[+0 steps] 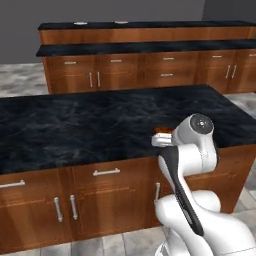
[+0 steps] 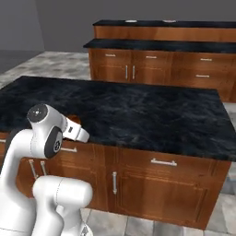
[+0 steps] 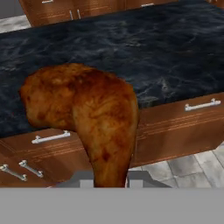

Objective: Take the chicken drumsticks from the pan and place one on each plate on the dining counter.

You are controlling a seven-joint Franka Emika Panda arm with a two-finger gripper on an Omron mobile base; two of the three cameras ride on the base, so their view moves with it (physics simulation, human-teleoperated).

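kitchen, black island point(image 1: 75, 125) in front, dining counter point(image 1: 150, 25) far behind with 2 plates point(image 1: 80, 23). gripper point(image 3: 110, 183) clamped on drumstick point(image 3: 87, 113), carried raised so it clears the island en route.

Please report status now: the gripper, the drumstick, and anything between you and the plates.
Gripper shut on drumstick, golden-brown, carried in air. Two plates on far dining counter, bare. Black-topped island stands between; must go around it.
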